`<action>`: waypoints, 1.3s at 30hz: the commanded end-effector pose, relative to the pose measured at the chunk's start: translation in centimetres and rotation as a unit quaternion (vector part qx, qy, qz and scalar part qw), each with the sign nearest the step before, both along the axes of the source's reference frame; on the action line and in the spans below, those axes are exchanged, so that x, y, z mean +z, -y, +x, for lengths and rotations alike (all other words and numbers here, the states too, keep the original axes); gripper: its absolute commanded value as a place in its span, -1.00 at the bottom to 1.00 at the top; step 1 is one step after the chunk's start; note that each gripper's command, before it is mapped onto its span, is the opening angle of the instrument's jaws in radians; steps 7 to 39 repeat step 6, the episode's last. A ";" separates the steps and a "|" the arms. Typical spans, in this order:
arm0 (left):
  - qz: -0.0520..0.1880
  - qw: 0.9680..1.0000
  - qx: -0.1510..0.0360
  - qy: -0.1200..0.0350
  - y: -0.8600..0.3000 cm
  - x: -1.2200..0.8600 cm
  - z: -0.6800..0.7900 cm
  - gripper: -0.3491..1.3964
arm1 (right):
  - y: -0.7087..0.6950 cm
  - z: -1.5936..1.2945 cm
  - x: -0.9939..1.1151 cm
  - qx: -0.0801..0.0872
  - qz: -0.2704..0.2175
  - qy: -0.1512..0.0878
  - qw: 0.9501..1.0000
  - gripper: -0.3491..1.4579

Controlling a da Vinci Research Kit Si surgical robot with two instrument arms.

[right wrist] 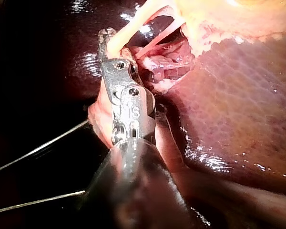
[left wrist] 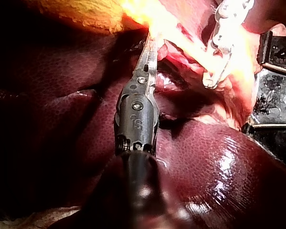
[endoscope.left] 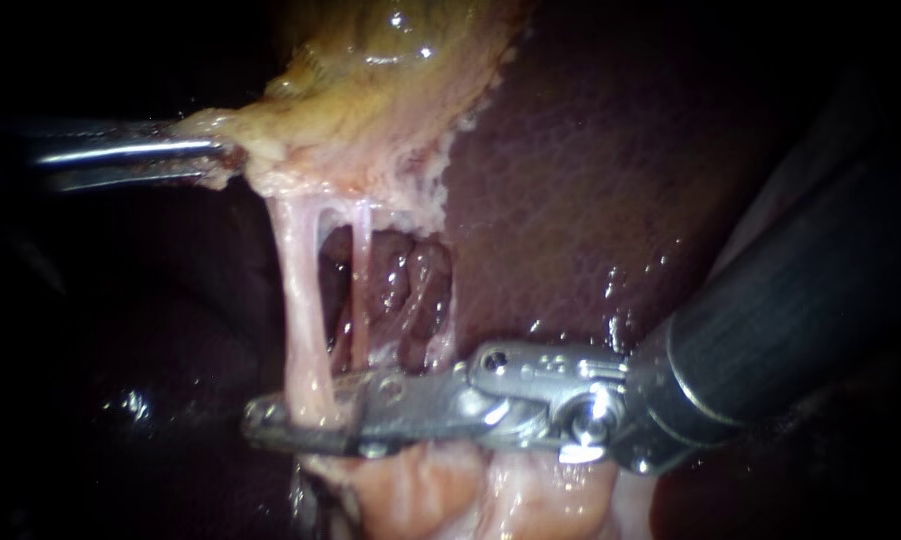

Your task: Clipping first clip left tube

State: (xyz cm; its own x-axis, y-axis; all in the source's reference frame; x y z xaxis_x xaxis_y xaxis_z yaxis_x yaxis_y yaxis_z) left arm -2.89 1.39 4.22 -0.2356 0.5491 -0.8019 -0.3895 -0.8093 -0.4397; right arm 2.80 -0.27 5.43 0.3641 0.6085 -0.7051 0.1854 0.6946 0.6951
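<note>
Endoscope: left instrument clamped on gallbladder edge; right instrument pinching left tube low down, just beside thinner right tube; glistening liver behind.
Left wrist: jaws buried in yellow tissue; black frame beyond liver.
Right wrist: tube entering jaws at tip; 2 thin wires beside shaft, over dark ground.

A: The right instrument?
B: Silver jointed head, round pivot screw toward four o'clock, black shaft with a pale ring.
A: And the left instrument?
B: Slim bright steel jaws; grey wrist with small screws, dark shaft.
</note>
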 end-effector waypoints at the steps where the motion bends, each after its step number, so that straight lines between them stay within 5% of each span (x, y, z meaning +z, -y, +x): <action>1: 0.000 1.000 0.000 0.000 0.00 0.00 0.00 -1.00 | 0.00 -0.01 0.00 -0.001 -0.001 0.000 1.000 -1.00; 39: 0.000 1.000 0.000 0.000 0.00 0.00 0.00 -1.00 | -0.02 -0.02 0.06 -0.001 -0.001 0.000 1.000 -1.00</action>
